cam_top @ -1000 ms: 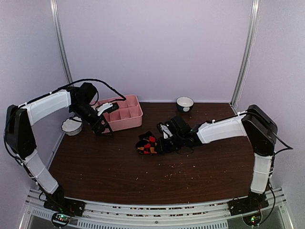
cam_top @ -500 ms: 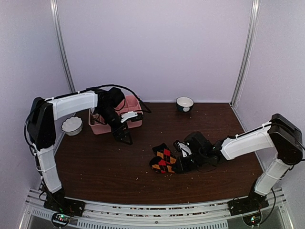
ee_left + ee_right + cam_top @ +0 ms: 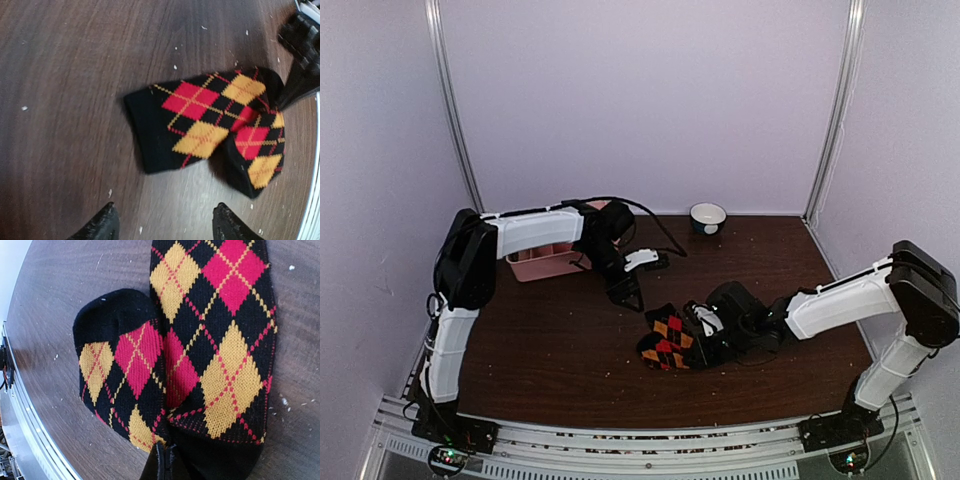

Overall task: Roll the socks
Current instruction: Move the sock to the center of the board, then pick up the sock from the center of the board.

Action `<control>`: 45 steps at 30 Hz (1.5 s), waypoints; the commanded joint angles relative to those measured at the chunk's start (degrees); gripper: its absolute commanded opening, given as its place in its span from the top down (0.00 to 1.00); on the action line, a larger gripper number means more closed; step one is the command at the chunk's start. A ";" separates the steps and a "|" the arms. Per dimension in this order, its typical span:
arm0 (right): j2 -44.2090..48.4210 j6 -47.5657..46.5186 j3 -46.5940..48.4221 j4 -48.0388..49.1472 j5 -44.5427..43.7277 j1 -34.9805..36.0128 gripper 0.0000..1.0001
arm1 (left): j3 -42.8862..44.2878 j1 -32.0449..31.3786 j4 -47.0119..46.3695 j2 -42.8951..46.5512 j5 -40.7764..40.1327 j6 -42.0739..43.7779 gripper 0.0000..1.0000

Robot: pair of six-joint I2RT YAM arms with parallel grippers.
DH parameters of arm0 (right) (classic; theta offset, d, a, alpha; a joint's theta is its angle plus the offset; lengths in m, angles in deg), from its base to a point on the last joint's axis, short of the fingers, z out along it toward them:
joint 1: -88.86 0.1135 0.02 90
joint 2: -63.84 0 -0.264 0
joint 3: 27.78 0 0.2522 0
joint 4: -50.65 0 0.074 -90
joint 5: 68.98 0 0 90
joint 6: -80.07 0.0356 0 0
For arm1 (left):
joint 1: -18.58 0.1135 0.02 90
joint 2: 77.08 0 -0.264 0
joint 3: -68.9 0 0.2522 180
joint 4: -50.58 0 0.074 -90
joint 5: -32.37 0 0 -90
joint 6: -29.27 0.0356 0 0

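From above, my left pincer (image 3: pixel 628 292) has swung off the pink tray (image 3: pixel 535 265) toward the argyle socks (image 3: pixel 665 338) on the tabletop (image 3: pixel 540 350), which my right pincer (image 3: pixel 703 345) dragged nearer (the bowl (image 3: pixel 708 216) sits far off, no obstacle). Left wrist: fingers (image 3: pixel 102 227) apart, empty, socks just beyond. Right wrist: pinched shut on those socks; rolling not begun.

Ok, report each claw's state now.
Left claw: open, empty, close to the argyle sock.
Right claw: shut on the argyle sock's edge.
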State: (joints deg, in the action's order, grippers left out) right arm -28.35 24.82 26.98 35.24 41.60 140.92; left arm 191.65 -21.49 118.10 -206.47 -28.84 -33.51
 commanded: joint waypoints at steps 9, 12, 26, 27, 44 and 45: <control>-3.53 0.65 1.06 6.25 -0.44 1.72 1.00 | 7.76 -1.77 -3.04 -8.00 4.32 -10.12 0.53; -3.60 0.42 1.56 7.00 -0.53 1.71 1.00 | 7.42 -2.32 -2.47 -8.98 2.16 -10.72 0.62; -4.96 1.29 1.87 11.26 1.83 2.44 1.00 | 10.04 -3.45 -2.25 -12.75 -3.03 -13.34 0.63; -4.94 1.29 1.82 11.38 1.95 2.63 1.00 | 10.34 -3.43 -2.25 -13.02 -3.69 -13.34 0.65; -1.40 3.76 -1.88 16.51 2.69 1.08 0.77 | 14.78 -3.28 1.96 -13.62 -3.70 -13.12 1.00; -0.25 4.24 -2.46 17.29 3.27 0.31 0.70 | 14.84 -3.15 2.04 -12.41 -3.32 -12.99 1.00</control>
State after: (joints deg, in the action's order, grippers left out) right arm -32.50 27.05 26.78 48.72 43.72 142.95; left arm 204.42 -24.77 118.01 -219.56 -32.40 -46.77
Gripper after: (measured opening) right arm 0.208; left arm 0.007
